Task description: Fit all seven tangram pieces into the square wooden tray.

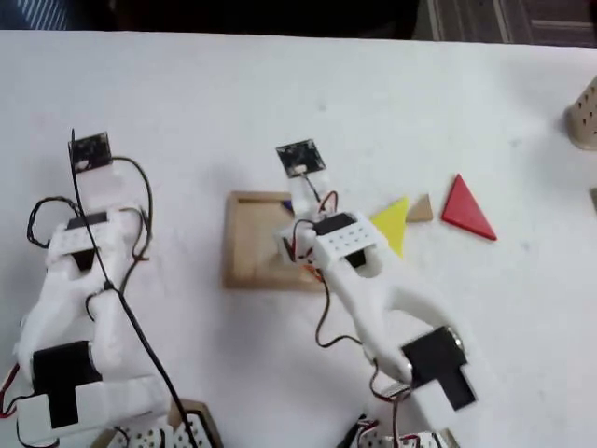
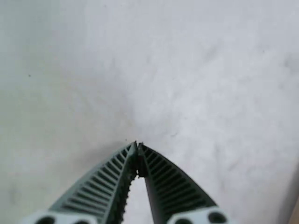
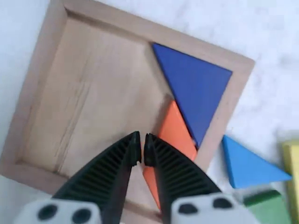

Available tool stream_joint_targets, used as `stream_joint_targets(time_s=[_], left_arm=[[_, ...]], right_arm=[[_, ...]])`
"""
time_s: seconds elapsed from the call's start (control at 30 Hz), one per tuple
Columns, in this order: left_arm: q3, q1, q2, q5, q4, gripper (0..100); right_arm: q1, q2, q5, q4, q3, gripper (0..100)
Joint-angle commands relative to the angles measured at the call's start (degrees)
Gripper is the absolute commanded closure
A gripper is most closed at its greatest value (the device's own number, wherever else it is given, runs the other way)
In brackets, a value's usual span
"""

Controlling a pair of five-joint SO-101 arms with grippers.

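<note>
**Square wooden tray** [image 1: 229, 245] [image 3: 32, 88] – lies flat on the white table [image 1: 187, 103]. The right arm crosses over it.

**Pieces in the tray**
- Dark blue triangle [image 3: 194, 84], set into one corner with two edges against the rim.
- Orange piece [image 3: 176, 135], touching the dark blue triangle along one edge and partly hidden under the right gripper.
- The remainder of the tray floor is bare wood.

**Pieces outside the tray, all on one side of it**
- Light blue triangle [image 3: 247, 163], just beside the rim.
- Green piece [image 3: 268, 207], next out from the light blue triangle.
- Yellow triangle [image 1: 392, 222] [image 3: 292, 172], near the tray.
- Small tan piece [image 1: 420, 207], between the yellow triangle and the red triangle [image 1: 466, 211], which lies farthest from the tray.

**Right gripper** [image 3: 141, 147] – above the tray floor beside the orange piece, tips pressed almost together and pinching nothing.

**Left gripper** [image 2: 138, 151] – well apart from the tray on the side away from the loose pieces. It is over bare table with tips pressed together, pinching nothing.

**Holed wooden block** [image 1: 584, 117] – far beyond the red triangle, at the table edge.
</note>
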State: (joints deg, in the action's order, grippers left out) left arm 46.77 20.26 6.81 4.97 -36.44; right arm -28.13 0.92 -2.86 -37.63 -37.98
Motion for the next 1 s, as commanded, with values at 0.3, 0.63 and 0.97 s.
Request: stream_joint_targets(time_s=[0.3,0.63,0.97], left_arm=[[-0.44,0.48,2.95,-0.09,1.14,98],[-1.49,-4.26,3.30,-0.09,-4.31,98],[-2.99,-6.99,3.30,0.26,-10.02,85]], right_arm=[[24.13,26.68,-0.09,-16.57,-4.13,97.7],[36.79,26.68,0.09,-11.47,-10.29,83.7],[36.62,26.59,0.09,-8.57,-12.04,83.9]])
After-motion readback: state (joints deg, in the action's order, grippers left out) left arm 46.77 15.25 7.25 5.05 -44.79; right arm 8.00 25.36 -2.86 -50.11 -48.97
